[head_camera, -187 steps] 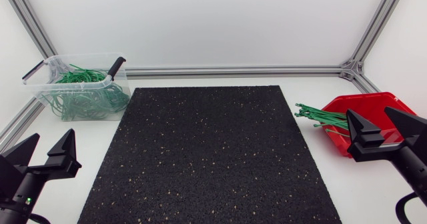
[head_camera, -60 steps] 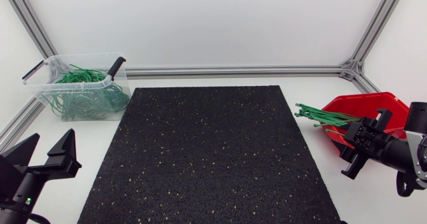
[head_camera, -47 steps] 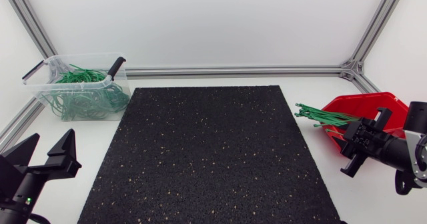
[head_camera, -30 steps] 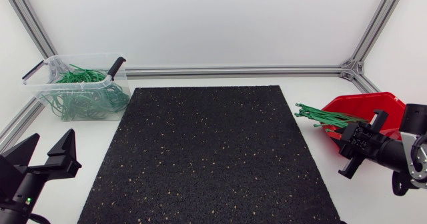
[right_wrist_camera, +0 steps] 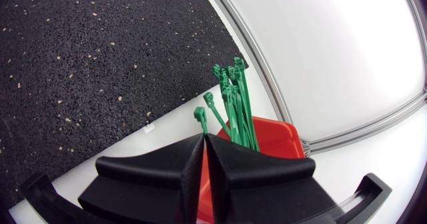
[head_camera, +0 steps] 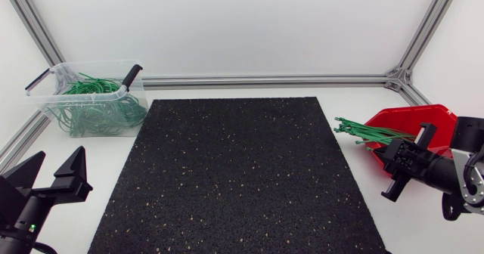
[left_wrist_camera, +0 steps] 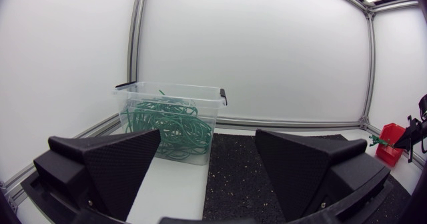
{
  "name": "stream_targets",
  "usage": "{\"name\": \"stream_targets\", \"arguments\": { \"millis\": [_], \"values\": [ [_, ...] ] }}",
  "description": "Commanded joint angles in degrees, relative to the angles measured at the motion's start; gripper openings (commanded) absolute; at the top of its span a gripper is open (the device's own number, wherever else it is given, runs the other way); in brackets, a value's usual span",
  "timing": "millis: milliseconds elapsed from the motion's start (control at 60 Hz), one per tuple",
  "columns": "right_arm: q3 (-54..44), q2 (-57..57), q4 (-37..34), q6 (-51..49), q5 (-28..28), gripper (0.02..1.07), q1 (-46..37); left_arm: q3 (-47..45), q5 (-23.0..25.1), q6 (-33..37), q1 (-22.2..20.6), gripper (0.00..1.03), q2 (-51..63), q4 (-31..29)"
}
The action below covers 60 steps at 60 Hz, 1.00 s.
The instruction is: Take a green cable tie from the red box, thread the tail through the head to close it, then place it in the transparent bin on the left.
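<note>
The green cable ties are slim ribbed straps with small square heads. They lie bundled in the red box at the counter's right, heads jutting over its rim toward the black speckled mat. The right gripper hangs right by them, fingers pressed together on one. The left gripper sits at the near left corner, fingers wide apart. The transparent bin holds closed green loops.

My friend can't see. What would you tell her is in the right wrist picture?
The right gripper, black fingers closed together, points at a bunch of green cable ties sticking out of a red box just ahead. A speckled black mat lies beside the box.
</note>
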Motion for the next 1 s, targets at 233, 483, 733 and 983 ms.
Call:
{"name": "stream_targets", "arguments": {
  "millis": [233,483,733,983],
  "values": [
    [3.3,-9.8,-10.5,2.4,-0.2,0.08,0.9,-2.3,0.5,-0.8,-0.2,0.99,-0.1,-0.9],
    [14.2,-13.9,-28.5,8.2,-1.0,0.08,3.9,-2.3,0.8,-0.8,-0.3,0.99,-0.1,-1.1],
    [24.0,-16.6,-41.6,15.9,-3.6,0.08,10.6,-2.3,0.8,-0.7,-0.2,0.99,-0.3,-1.0],
    [37.8,-13.0,-55.3,23.3,-8.2,0.08,16.7,-2.3,0.9,-0.5,-0.2,0.99,-0.4,-0.8]
  ]
}}
